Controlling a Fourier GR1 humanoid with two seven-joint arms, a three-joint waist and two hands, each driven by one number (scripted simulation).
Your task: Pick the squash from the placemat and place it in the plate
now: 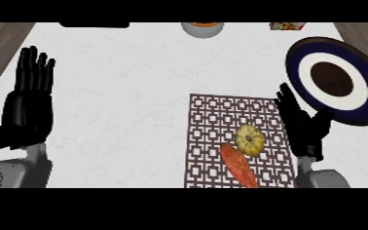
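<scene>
First, note long orange-red vegetable (238, 168) just beside round yellow ribbed squash (249, 139) on brown lattice placemat (215, 112). Expect rolling from any clip by released, straight-fingered right robot hand (302, 126) alongside. Farther, avoid striking rim of dark-blue, white-ringed plate (296, 61).

The left hand (28, 108) is black all over, with a dull, even surface. Its fingers (36, 70) are long and slim with rounded tips, and they rise from a broad, blocky palm that runs into a thick black wrist section. The right hand (305, 131) is the same plain black, with the same slender fingers and a shorter thumb (322, 122) branching from the side of the palm. Below each hand a black wrist joins a grey shell. The left forearm (27, 168) and the right forearm (325, 178) are smooth, rounded and light grey, with a soft sheen.
</scene>
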